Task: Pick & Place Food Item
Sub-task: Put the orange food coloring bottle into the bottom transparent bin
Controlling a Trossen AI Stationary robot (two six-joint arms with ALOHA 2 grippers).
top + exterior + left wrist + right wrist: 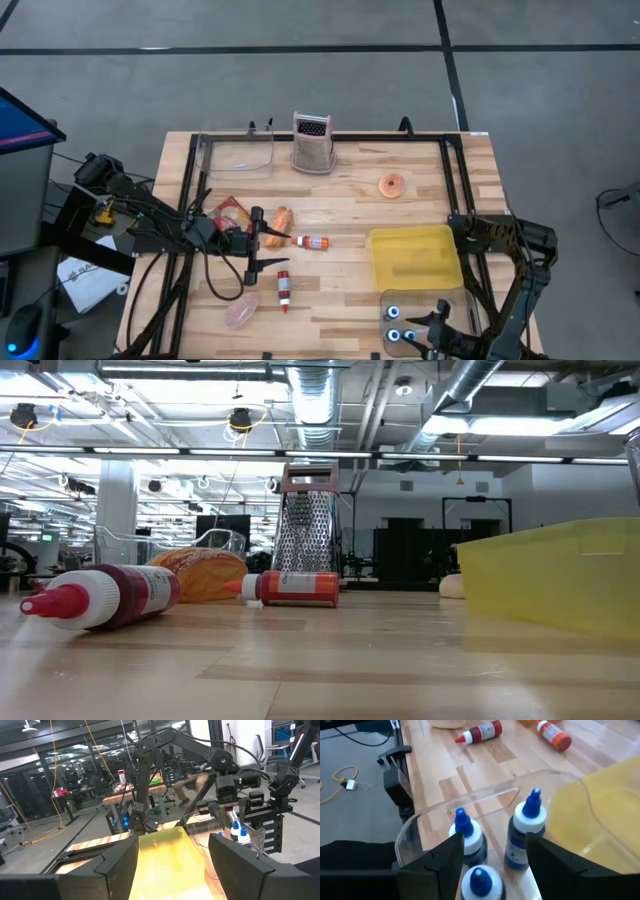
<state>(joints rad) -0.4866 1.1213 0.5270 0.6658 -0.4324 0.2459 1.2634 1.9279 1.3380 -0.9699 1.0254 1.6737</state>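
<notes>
Table: pale wooden slatted top (340, 290), carrying everything below.
Tray: shallow yellow plastic bin (414, 256), right of centre.
Left gripper (268, 238): fingers spread, holding nothing, beside the orange bread roll (283, 218).
Right gripper (437, 318): fingers apart, empty, over clear tub of blue-capped bottles (531, 820).
Grater: upright metal box grater (312, 141), far edge.
Doughnut: pink-glazed ring (392, 185), far right.
Bottles: two red sauce bottles (284, 288), lying flat near centre.
</notes>
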